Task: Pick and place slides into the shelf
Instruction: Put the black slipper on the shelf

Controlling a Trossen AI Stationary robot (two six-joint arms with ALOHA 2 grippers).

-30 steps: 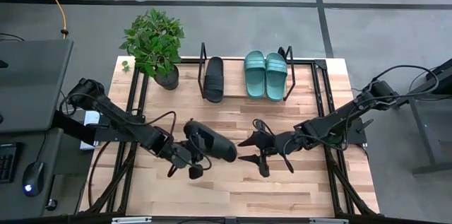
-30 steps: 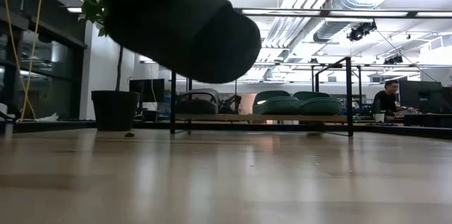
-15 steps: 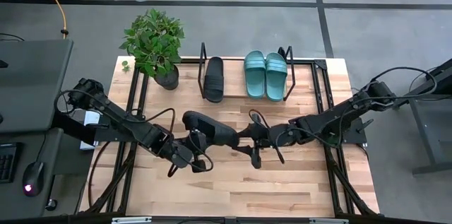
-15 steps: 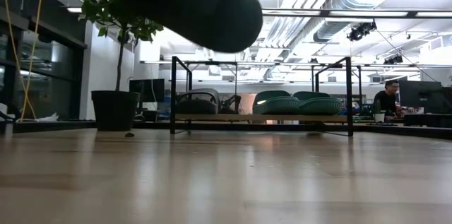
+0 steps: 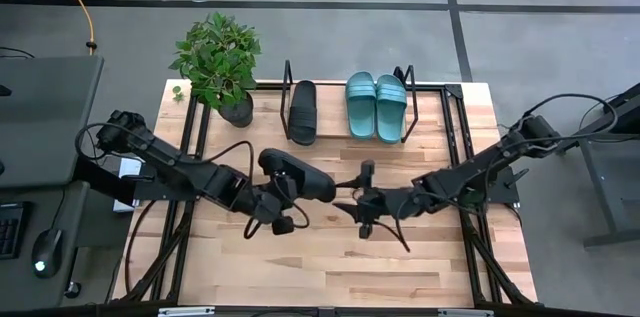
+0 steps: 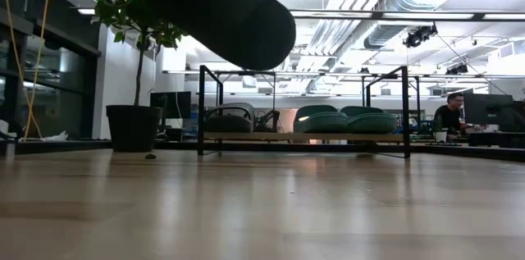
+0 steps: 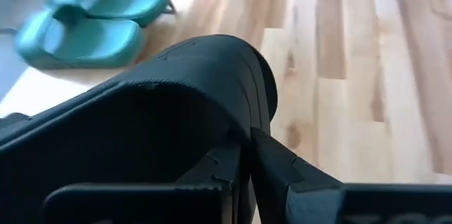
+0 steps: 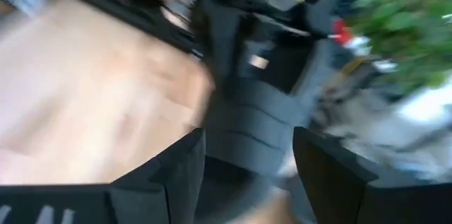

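Three slides (image 5: 348, 107) on shelf (image 5: 345, 135), fourth (image 5: 297, 177) mid-table.

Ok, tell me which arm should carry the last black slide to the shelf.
Left. The left gripper already holds the black slide off the table, with the free slot on the shelf straight ahead. The right gripper is open, holding nothing, beside the slide's toe.

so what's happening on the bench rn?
The left pincer holds a black slide lifted off the tabletop, mid-table. The right pincer is open just beside the slide's free end, fingers spread toward it but not visibly gripping it. On the shelf at the far edge sit one black slide and the two teal slides; between them there is a gap. A potted plant stands left of the shelf.
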